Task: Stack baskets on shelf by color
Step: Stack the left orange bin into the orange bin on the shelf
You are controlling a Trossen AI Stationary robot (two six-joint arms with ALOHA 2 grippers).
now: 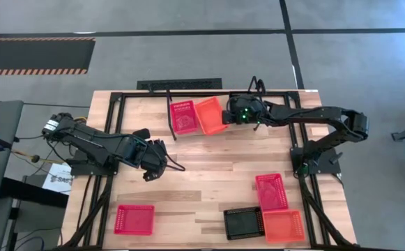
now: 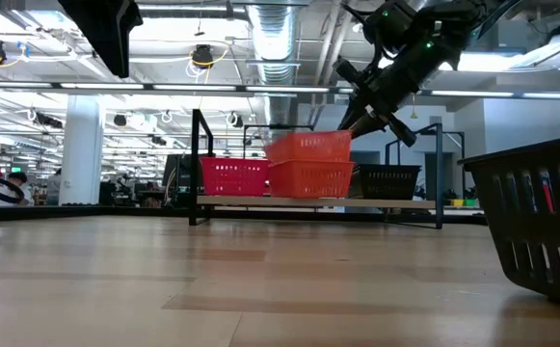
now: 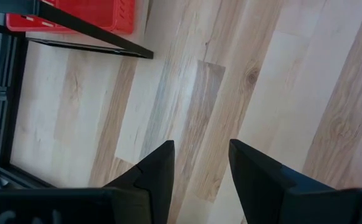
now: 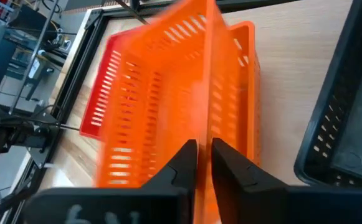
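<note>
Upper centre of high view: right gripper point(image 1: 224, 118) pinches rim of orange basket point(image 1: 210, 115), jaws narrow on wall, tilting it over another orange one on shelf point(image 2: 299, 201), likely to nest by colour. Left gripper point(image 1: 162, 159) idle mid-left, fingers apart, holding nothing.

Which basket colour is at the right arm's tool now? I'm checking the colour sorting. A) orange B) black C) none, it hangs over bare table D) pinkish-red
A: the right wrist view shows the right tool straddling the wall of an orange basket, above the orange one already on the shelf.
</note>
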